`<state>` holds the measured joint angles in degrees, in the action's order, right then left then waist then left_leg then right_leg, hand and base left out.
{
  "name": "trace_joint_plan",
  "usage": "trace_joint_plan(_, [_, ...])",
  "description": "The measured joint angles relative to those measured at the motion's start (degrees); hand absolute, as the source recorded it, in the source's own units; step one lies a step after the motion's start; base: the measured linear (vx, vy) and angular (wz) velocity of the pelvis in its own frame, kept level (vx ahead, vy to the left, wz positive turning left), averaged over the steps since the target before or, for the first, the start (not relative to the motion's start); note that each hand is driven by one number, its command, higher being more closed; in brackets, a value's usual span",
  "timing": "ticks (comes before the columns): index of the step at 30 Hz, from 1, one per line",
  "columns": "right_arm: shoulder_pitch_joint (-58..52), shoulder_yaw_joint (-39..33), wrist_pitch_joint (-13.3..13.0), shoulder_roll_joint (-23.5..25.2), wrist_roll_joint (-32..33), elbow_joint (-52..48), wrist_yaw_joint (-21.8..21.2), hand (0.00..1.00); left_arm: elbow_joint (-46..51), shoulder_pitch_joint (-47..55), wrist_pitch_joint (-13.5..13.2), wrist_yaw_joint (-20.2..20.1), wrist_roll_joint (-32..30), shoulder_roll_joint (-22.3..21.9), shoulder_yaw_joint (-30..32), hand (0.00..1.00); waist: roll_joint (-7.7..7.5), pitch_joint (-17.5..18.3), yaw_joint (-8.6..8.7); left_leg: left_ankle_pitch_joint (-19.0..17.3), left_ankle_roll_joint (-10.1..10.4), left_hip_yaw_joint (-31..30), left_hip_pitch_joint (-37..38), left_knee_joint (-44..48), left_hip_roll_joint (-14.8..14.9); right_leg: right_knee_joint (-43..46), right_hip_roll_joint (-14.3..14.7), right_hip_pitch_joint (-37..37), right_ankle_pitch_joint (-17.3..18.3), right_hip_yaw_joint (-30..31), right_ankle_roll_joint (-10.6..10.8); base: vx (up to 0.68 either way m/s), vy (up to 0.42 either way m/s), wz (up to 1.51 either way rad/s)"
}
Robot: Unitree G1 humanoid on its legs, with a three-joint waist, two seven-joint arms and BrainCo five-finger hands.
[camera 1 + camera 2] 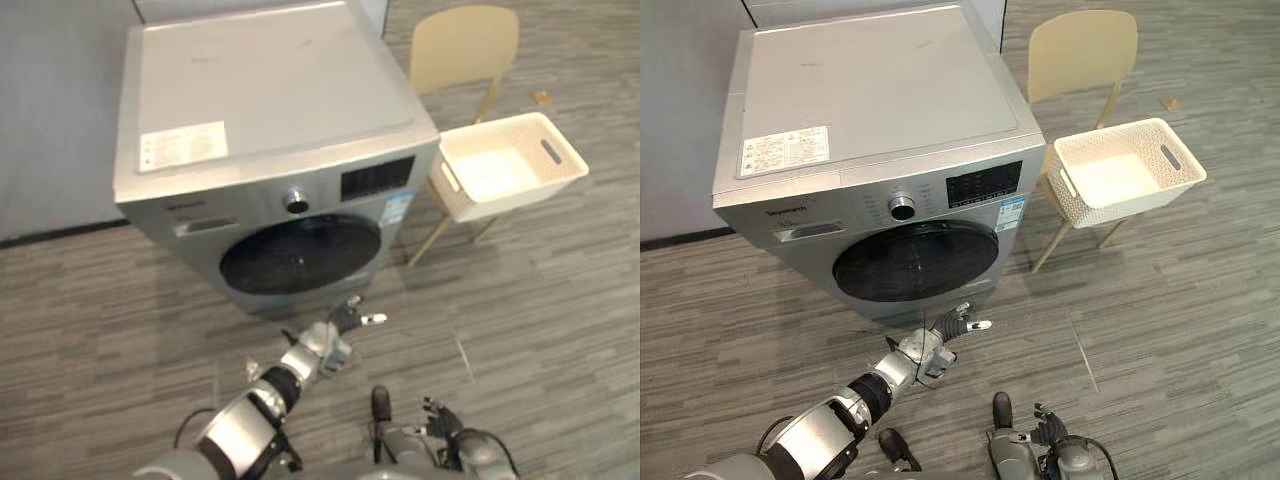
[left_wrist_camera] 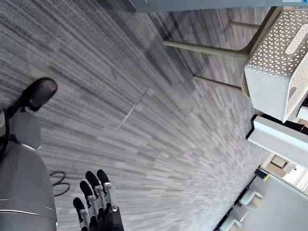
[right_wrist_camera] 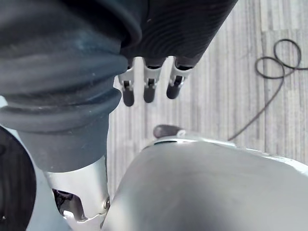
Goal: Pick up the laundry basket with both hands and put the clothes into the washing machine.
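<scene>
The white laundry basket (image 1: 520,198) sits on the seat of a beige chair (image 1: 462,45) in the upper right of the head views, just beside the right flank of the washing machine (image 1: 270,90). Its long axis runs across the frame, from lower left to upper right, with a handle slot in each short end. We can see that no clothes lie inside its pale interior. The machine's round dark door (image 1: 300,255) looks closed. Both hands are well apart from the basket, which lies up and to the right of them. The left hand (image 1: 330,345) reaches out low in front of the door with its fingers (image 2: 90,180) straight and spread, gripping nothing. The right hand (image 1: 445,418) hangs at the bottom right edge, its fingers (image 3: 149,89) loose and likewise empty. The left is clearly nearer, though the right arm is on the basket's side. We judge the body must turn right so each hand meets one end.
</scene>
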<state>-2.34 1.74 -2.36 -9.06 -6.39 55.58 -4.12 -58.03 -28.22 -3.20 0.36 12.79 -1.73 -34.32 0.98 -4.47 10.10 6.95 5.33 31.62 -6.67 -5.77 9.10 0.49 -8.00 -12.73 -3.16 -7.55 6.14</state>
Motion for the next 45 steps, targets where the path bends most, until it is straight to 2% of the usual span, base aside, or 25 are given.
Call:
trace_joint_plan(3, [0.66,0.48,-0.52,-0.28,0.0,1.97,0.48,0.0,4.89,6.95,-1.78,-0.65,-0.55,2.55,0.16,0.0,1.24,0.27,-0.45,0.04,-0.01,-5.57,-0.91,-0.05,0.09,-0.85,-0.1,1.98,0.04,-3.77,0.05,0.06,-0.029,0.56])
trace_joint_plan(5, [0.47,0.46,-0.89,-0.83,0.0,3.01,0.73,0.0,7.0,11.49,-3.1,-1.83,-1.47,3.95,1.3,0.0,1.89,0.21,-2.03,0.45,-0.11,-10.37,-2.14,0.27,0.03,-1.41,-0.23,4.03,0.18,-8.43,0.19,0.04,-0.006,1.25])
trace_joint_plan(7, [0.12,0.38,-1.24,-1.03,0.06,4.81,1.64,0.0,8.38,17.14,-4.6,-2.86,-1.26,6.75,5.44,0.0,2.08,0.18,-3.6,2.23,-0.33,-19.48,-4.36,0.33,-0.62,-2.0,-0.35,8.75,1.01,-18.63,0.28,-0.01,0.044,2.03])
trace_joint_plan(9, [-0.23,-0.66,-1.69,-0.67,0.4,5.74,1.71,0.0,8.4,19.55,-4.88,-2.95,-1.12,9.35,8.83,0.0,1.29,-0.04,-4.59,2.7,-1.74,-23.92,-5.99,1.36,-1.73,-1.15,-1.94,12.59,3.43,-27.09,0.99,-0.04,0.118,2.3])
trace_joint_plan(10, [0.16,-1.77,-1.75,-0.49,1.04,5.98,1.74,0.0,8.43,21.16,-4.9,-2.92,-1.09,11.12,11.55,0.0,0.71,-0.38,-5.79,-0.18,-5.17,-16.34,-8.05,6.94,-0.84,-0.17,-3.49,14.42,4.0,-31.08,1.21,-0.02,0.159,2.03])
trace_joint_plan(11, [0.2,-2.22,-1.87,-0.59,1.7,5.88,1.78,0.0,8.43,22.27,-4.92,-2.91,-1.04,11.71,12.85,0.0,0.61,-0.42,-5.93,-1.68,-7.03,-11.28,-8.71,10.06,0.0,0.62,-4.52,15.46,4.46,-32.92,1.88,0.03,0.225,1.64])
trace_joint_plan(12, [0.35,-3.12,-2.28,-0.92,2.38,5.73,2.0,0.0,8.53,25.04,-5.03,-2.94,-0.89,12.2,15.52,0.0,0.52,-0.49,-6.23,-4.28,-6.48,-4.44,-8.89,14.54,1.06,2.44,-6.43,17.43,5.32,-35.42,3.1,0.07,0.271,1.32])
trace_joint_plan(14, [0.66,-4.67,-2.32,-1.43,3.37,4.84,2.55,0.0,8.88,30.77,-5.61,-3.13,0.19,12.26,20.93,0.0,0.87,-0.17,-8.1,-9.21,-7.46,-5.89,-10.6,19.94,-1.86,5.78,-10.6,19.35,5.74,-38.69,3.29,0.07,0.328,1.04])
trace_joint_plan(16, [0.57,-6.63,-2.42,-1.16,3.58,4.12,2.62,0.0,8.84,32.72,-5.88,-3.44,0.28,12.2,22.81,0.0,1.16,-0.1,-8.01,-11.94,-8.76,-8.54,-13.0,22.6,-4.35,10.2,-13.68,19.41,5.84,-41.17,2.97,0.07,0.313,0.98])
trace_joint_plan(17, [0.52,-7.79,-2.2,-0.86,3.6,4.38,2.63,0.0,8.84,33.28,-5.95,-3.81,0.26,12.16,22.99,0.0,1.09,-0.16,-8.07,-12.45,-9.47,-9.17,-12.97,22.41,-5.94,14.09,-16.02,19.37,5.36,-41.36,2.23,0.19,0.446,1.39])
trace_joint_plan(18, [0.14,-8.95,-2.04,-0.51,4.15,4.32,2.66,0.0,8.77,34.05,-6.19,-3.96,0.12,11.91,23.51,0.0,1.61,0.07,-8.12,-12.54,-9.67,-10.91,-11.81,21.29,-7.89,21.51,-18.98,17.93,4.19,-38.39,-4.36,0.21,0.378,1.23])
trace_joint_plan(19, [0.07,-8.98,-2.05,-0.31,4.46,4.32,2.67,0.0,8.69,34.42,-6.2,-3.93,0.11,12.02,23.76,0.0,1.8,-0.13,-8.09,-12.59,-9.87,-12.37,-10.99,20.91,-8.62,26.01,-19.54,16.17,3.85,-34.11,-8.15,0.26,0.409,1.24])
trace_joint_plan(20, [0.17,-8.98,-2.14,0.69,4.98,4.3,2.65,0.0,8.36,34.61,-6.22,-3.84,0.1,12.16,25.01,0.0,1.22,-1.0,-8.05,-12.53,-10.23,-15.43,-8.77,19.8,-9.71,34.33,-16.74,12.57,8.51,-22.83,-6.38,0.22,0.263,1.14])
trace_joint_plan(21, [0.15,-8.96,-2.16,1.72,5.82,4.12,2.66,0.0,7.93,34.7,-6.25,-3.79,0.09,13.12,26.6,0.0,0.54,-2.19,-8.03,-12.05,-10.52,-18.3,-5.47,17.69,-10.99,39.45,-11.36,9.96,13.25,-14.32,-3.86,0.21,0.216,1.14])
trace_joint_plan(24, [-1.26,-8.41,-2.7,2.45,6.43,2.54,2.68,0.0,7.41,35.94,-7.36,-2.56,-2.22,13.11,29.45,0.0,-1.28,-2.46,-7.73,-11.77,-10.6,-23.9,0.06,14.55,-14.14,39.67,-3.23,5.19,19.41,-7.65,-3.54,0.27,0.128,1.2])
trace_joint_plan(28, [-2.43,-8.69,-3.71,2.51,7.09,0.98,2.71,0.0,2.9,34.45,-7.26,-1.31,-6.56,10.44,33.87,0.0,-1.16,-2.58,-7.22,-11.5,-11.0,-34.33,2.96,14.86,-17.34,29.77,3.95,-2.07,19.93,6.59,-1.99,0.24,0.054,1.4])
trace_joint_plan(31, [-4.49,-9.28,-3.89,3.06,7.98,-2.16,2.77,0.0,2.96,34.95,-7.18,-1.18,-8.79,8.06,37.34,0.0,-1.06,-2.58,-7.81,-11.55,-10.94,-40.06,6.62,15.06,-18.52,27.06,4.89,-1.45,18.85,14.02,-0.69,0.27,-0.003,1.46])
trace_joint_plan(33, [-4.66,-9.25,-3.9,4.3,8.04,-3.01,2.75,0.0,3.69,35.69,-7.17,-0.98,-9.13,7.59,38.57,0.0,-1.71,-2.14,-7.89,-11.74,-10.63,-40.8,8.66,14.37,-18.53,25.82,4.09,-0.12,17.95,12.71,0.34,0.21,-0.014,1.21])
trace_joint_plan(36, [-4.54,-8.69,-3.91,7.74,7.97,-2.49,2.54,0.0,4.0,37.07,-7.13,-0.21,-9.78,7.33,40.54,0.0,-3.23,-0.38,-8.59,-12.94,-9.15,-41.17,9.96,13.04,-18.21,21.9,4.0,1.2,14.7,10.23,-1.27,0.21,-0.055,0.79])
trace_joint_plan(38, [-3.86,-8.65,-3.96,8.29,7.05,-0.35,2.22,0.0,3.99,37.77,-6.98,0.11,-10.22,6.49,42.35,0.0,-4.47,0.71,-9.26,-14.27,-7.48,-42.39,9.83,14.17,-17.85,15.89,5.28,3.62,10.41,8.74,-3.68,0.2,-0.13,0.39])
trace_joint_plan(39, [-3.72,-8.6,-3.92,8.26,6.18,1.61,1.79,0.0,4.0,37.98,-7.0,0.36,-10.15,6.38,43.43,0.0,-4.91,1.08,-9.4,-15.68,-6.64,-42.77,9.35,16.27,-17.73,12.21,5.93,5.68,6.14,8.15,-4.19,0.18,-0.163,0.25])
trace_joint_plan(40, [-3.72,-8.53,-3.85,8.07,5.96,2.48,1.59,0.0,3.79,38.18,-6.97,0.7,-10.17,6.11,43.54,0.0,-4.57,1.06,-9.43,-16.77,-6.48,-42.76,9.06,17.83,-17.29,10.76,6.3,6.76,5.56,7.54,-4.12,0.2,-0.189,0.14])
trace_joint_plan(43, [-3.33,-8.0,-4.05,7.24,4.48,2.59,1.49,0.0,3.38,38.23,-6.96,1.14,-10.14,5.13,44.03,0.0,-2.81,1.2,-9.37,-21.84,-2.78,-40.77,5.44,29.22,-14.1,4.5,9.5,11.51,2.54,5.72,-6.12,0.09,-0.128,-0.05])
trace_joint_plan(44, [-2.67,-7.87,-4.07,6.67,4.06,2.49,1.62,0.0,3.36,38.09,-6.97,1.16,-10.04,4.69,44.0,0.0,-1.72,0.57,-9.15,-24.05,-1.51,-36.53,3.17,35.05,-12.06,3.09,10.46,13.16,2.19,5.84,-6.74,0.05,-0.109,-0.05])
trace_joint_plan(45, [-2.29,-7.54,-3.98,6.2,4.03,2.73,1.67,0.0,3.32,37.91,-6.95,1.16,-10.03,4.5,43.94,0.0,-1.11,0.23,-9.16,-24.73,-2.11,-33.32,2.26,37.56,-10.39,2.49,10.96,13.8,1.93,5.9,-7.14,0.02,-0.088,-0.07])
